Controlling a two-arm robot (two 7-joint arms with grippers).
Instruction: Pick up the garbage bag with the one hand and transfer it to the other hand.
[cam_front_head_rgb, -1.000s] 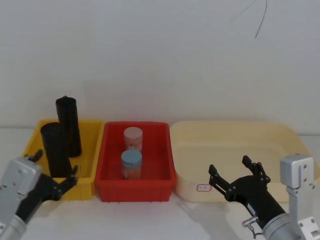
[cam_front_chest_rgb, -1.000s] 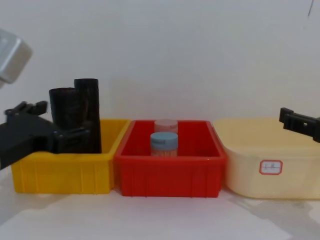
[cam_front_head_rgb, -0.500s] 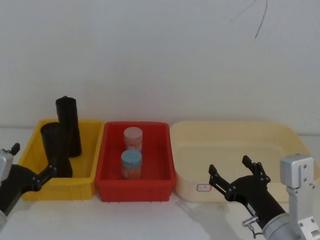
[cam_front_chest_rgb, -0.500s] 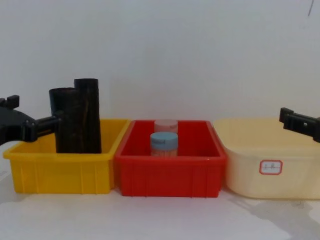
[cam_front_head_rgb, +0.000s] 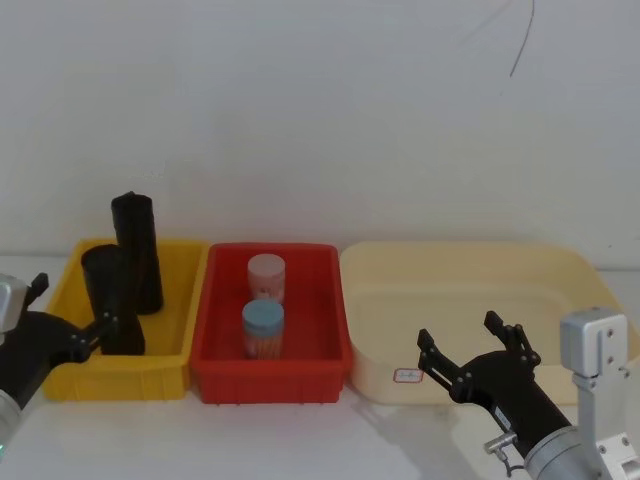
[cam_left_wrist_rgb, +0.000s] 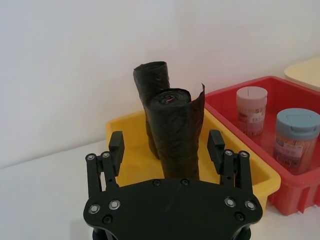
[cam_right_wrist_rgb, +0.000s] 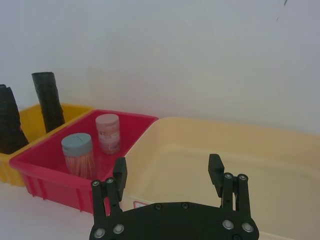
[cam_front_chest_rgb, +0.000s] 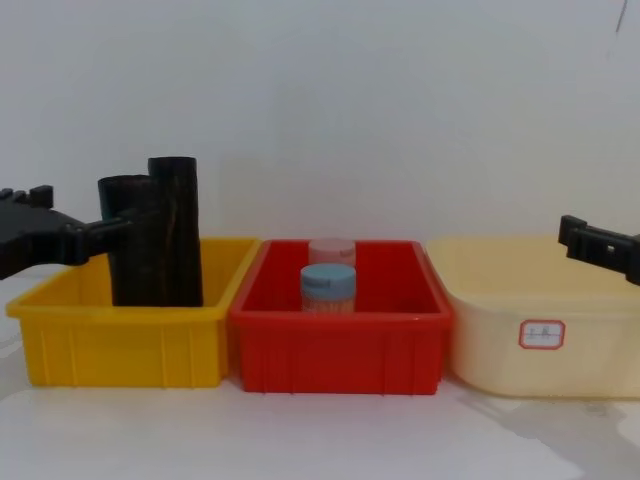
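Note:
Two black garbage bag rolls stand upright in the yellow bin (cam_front_head_rgb: 170, 355). The nearer roll (cam_front_head_rgb: 108, 298) (cam_left_wrist_rgb: 176, 132) (cam_front_chest_rgb: 129, 245) is shorter in view than the far roll (cam_front_head_rgb: 138, 248) (cam_left_wrist_rgb: 151, 80) (cam_front_chest_rgb: 178, 220). My left gripper (cam_front_head_rgb: 72, 306) (cam_left_wrist_rgb: 166, 145) (cam_front_chest_rgb: 75, 212) is open at the bin's left side, level with the nearer roll's upper part. That roll stands in line with the gap, just beyond the fingertips. My right gripper (cam_front_head_rgb: 459, 332) (cam_right_wrist_rgb: 168, 165) hangs open and empty over the cream bin's front edge.
A red bin (cam_front_head_rgb: 270, 375) in the middle holds a pink-lidded jar (cam_front_head_rgb: 266, 275) and a blue-lidded jar (cam_front_head_rgb: 262, 328). An empty cream bin (cam_front_head_rgb: 380, 290) with a small label stands to the right. A white wall runs close behind the bins.
My left gripper has drawn back to the left from the yellow bin's front and is level with the nearer roll's upper part. The right gripper has not moved.

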